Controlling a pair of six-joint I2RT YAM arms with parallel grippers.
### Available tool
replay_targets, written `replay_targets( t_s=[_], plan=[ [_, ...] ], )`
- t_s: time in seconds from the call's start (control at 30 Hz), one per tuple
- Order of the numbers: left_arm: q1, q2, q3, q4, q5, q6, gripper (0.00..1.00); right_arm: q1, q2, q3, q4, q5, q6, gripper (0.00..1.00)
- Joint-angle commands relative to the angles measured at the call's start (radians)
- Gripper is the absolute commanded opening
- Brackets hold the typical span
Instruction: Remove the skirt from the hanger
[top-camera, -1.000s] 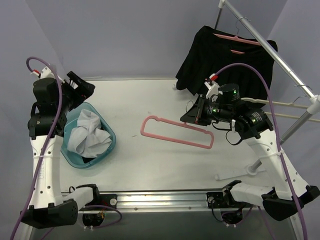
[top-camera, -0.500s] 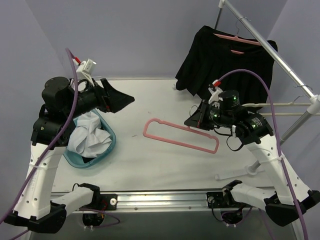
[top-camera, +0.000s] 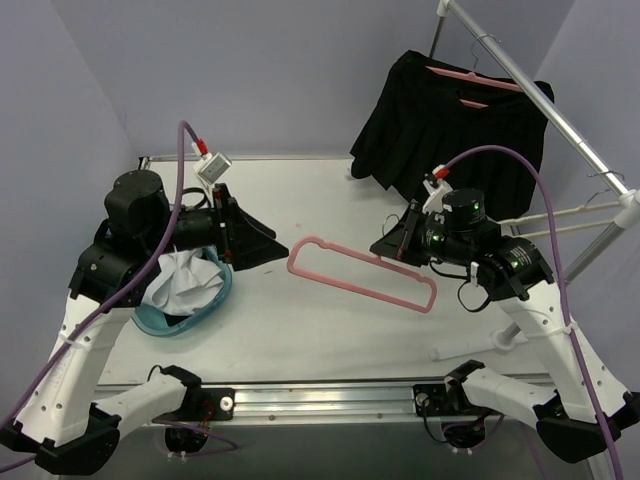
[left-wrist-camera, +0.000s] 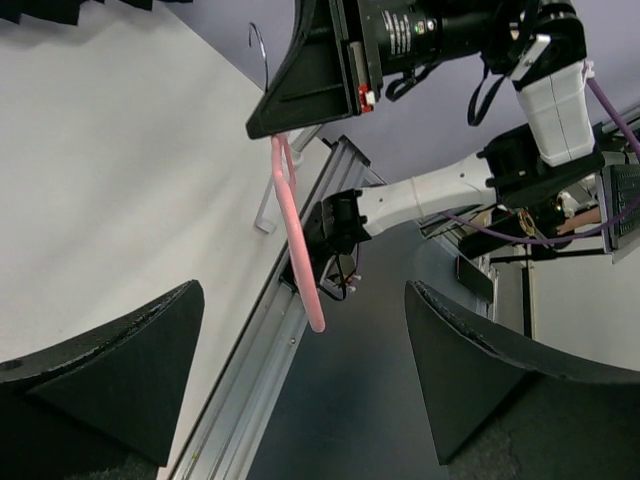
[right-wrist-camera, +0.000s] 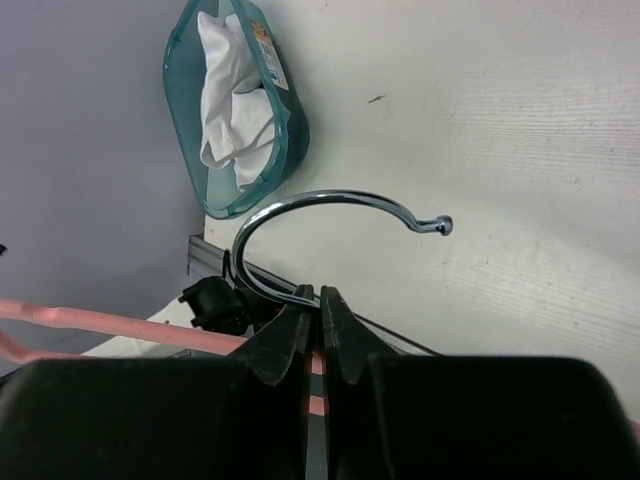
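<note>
Moved: left arm has swung off the basket (top-camera: 150, 318) to mid-counter (top-camera: 300, 335); the right has barely moved with the pink hanger (top-camera: 360, 275).
Left fingers (left-wrist-camera: 110, 380): spread wide and empty, facing the hanger's end, probably to take or steady it.
Right fingers (right-wrist-camera: 290, 340): pinched on the hanger's neck under the chrome hook (right-wrist-camera: 330, 200), keeping the bare frame aloft.
Black skirt (top-camera: 450, 110): draped on the rail (top-camera: 560, 110) at back right, close behind the right arm.
White cloth (top-camera: 185, 275): bundled in the basket.

One black skirt (top-camera: 450, 135), one teal basket (right-wrist-camera: 185, 120), two robot arms (top-camera: 85, 330) (top-camera: 545, 320)
</note>
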Motion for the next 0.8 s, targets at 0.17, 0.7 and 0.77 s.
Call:
replay_targets(
  t_s=[0.17,0.7,0.77],
  plan=[
    [-0.144,-0.005,-0.028,-0.037,-0.131,0.018,0.90,0.032,-0.002,0.006,0.071,0.018,0.035,0.00],
    [-0.176,0.154,0.119,-0.134,-0.204,0.035,0.20,0.043,-0.033,0.080,0.030,0.024,0.021,0.00],
    [-0.176,0.163,0.130,-0.134,-0.207,0.037,0.03,0.043,-0.039,0.098,0.020,0.018,0.014,0.00]
  ],
)
